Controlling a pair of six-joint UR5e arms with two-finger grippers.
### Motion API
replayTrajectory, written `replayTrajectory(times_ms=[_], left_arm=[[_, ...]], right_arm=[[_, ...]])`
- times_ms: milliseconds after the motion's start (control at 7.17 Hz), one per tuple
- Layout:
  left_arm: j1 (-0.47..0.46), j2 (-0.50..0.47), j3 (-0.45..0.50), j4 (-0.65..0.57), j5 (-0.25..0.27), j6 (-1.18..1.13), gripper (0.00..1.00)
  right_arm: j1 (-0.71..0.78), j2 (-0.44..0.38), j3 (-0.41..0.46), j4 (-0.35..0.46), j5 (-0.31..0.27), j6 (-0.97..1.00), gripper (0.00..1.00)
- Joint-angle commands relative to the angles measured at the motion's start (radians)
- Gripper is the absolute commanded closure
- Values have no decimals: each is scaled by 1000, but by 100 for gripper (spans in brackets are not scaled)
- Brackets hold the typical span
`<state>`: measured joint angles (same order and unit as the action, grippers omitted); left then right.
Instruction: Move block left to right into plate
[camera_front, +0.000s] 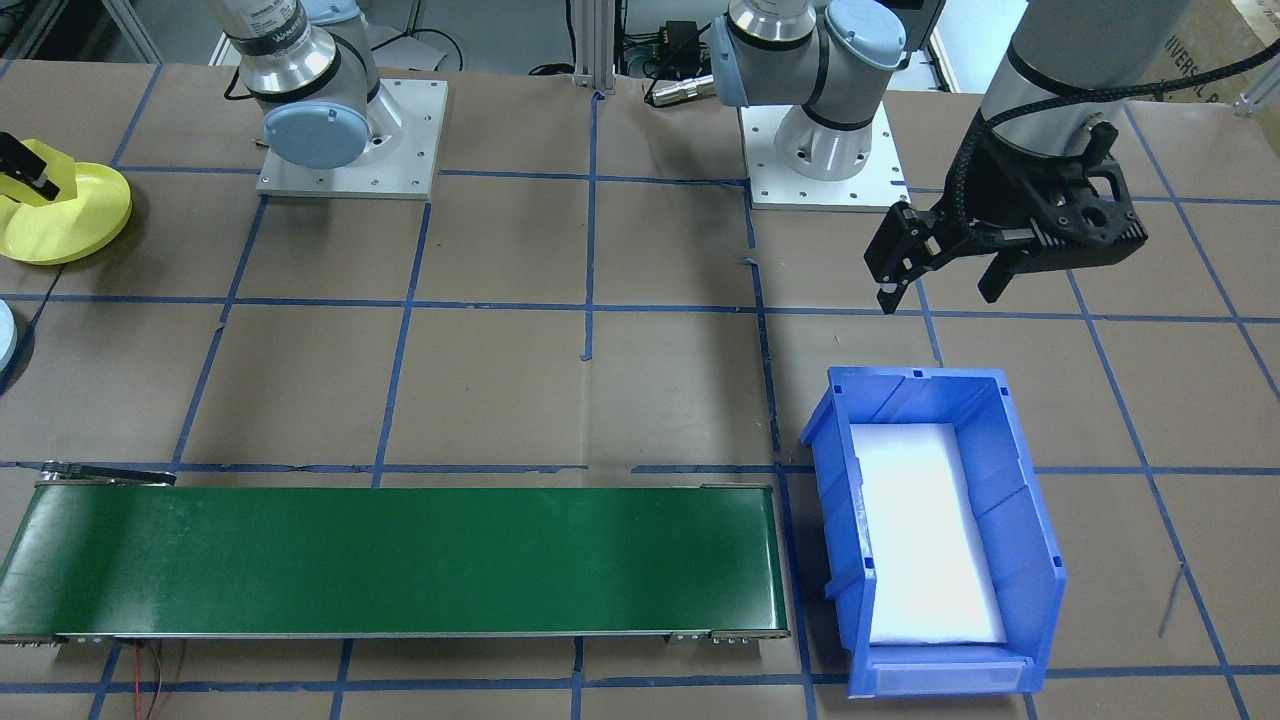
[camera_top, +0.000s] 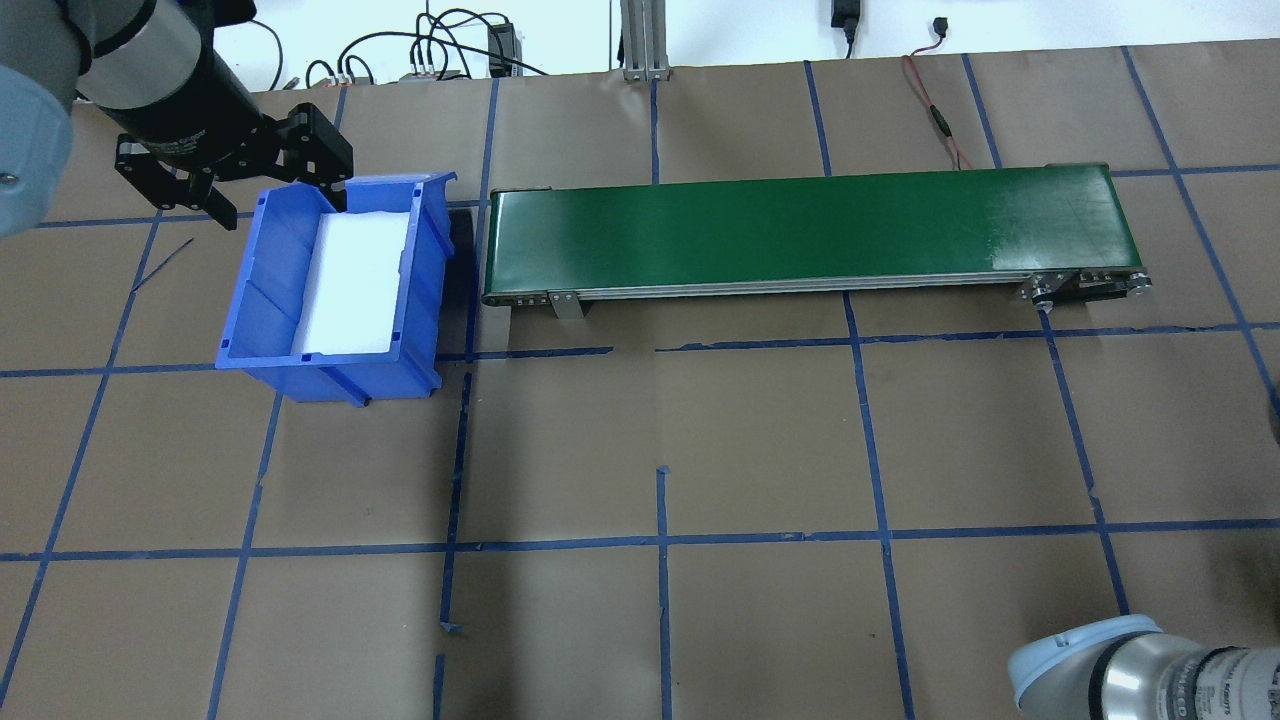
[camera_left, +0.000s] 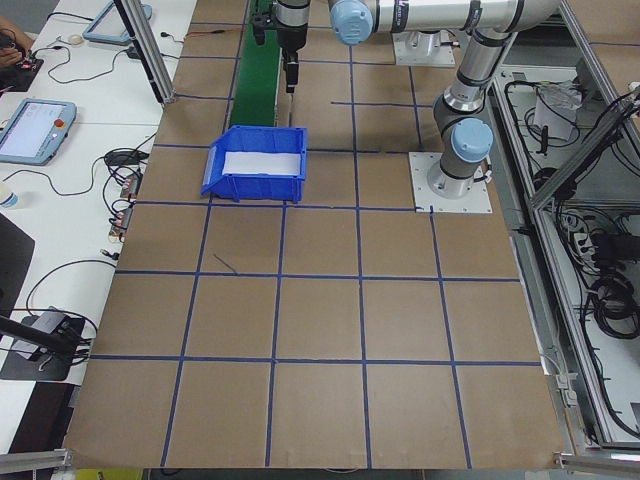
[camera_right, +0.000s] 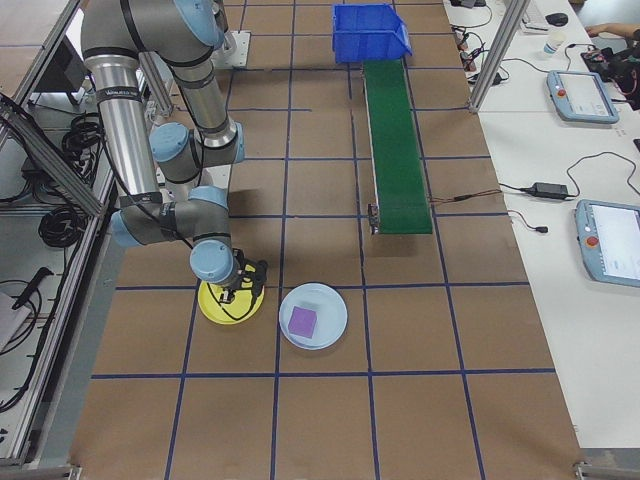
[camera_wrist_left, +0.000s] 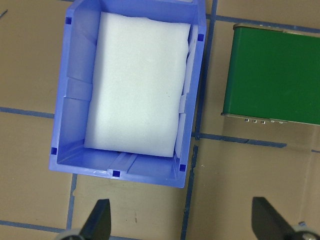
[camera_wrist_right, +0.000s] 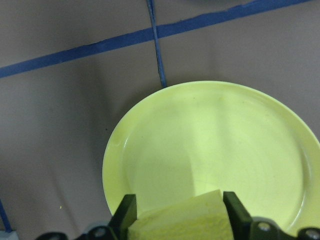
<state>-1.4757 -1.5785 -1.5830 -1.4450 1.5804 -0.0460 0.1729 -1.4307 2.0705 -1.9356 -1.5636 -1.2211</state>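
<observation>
the right gripper holds the yellow block tight over the yellow plate; lower it softly, then let go; the left gripper hangs open by the blue bin

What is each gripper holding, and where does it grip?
The right gripper pinches a yellow block by its two opposite sides, above the yellow plate. The left gripper is open, empty.

Beneath my right end effector the yellow plate lies bare; the pale plate stands just beside it.
</observation>
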Motion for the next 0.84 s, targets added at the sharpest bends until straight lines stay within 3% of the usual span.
replayTrajectory(times_ms=[0, 279, 419, 558, 698], left_arm=[[0, 0, 0, 0, -2, -2, 0], [0, 0, -2, 0, -2, -2, 0], [0, 0, -2, 0, -2, -2, 0], [0, 0, -2, 0, -2, -2, 0], [0, 2, -2, 0, -2, -2, 0]], right_arm=[[16, -25, -15, 74, 16, 35, 0], [115, -62, -107, 240, 62, 143, 0], [251, -100, -131, 254, 25, 349, 0], [399, -176, -168, 326, -69, 445, 0], [538, -247, -234, 380, -67, 568, 0]])
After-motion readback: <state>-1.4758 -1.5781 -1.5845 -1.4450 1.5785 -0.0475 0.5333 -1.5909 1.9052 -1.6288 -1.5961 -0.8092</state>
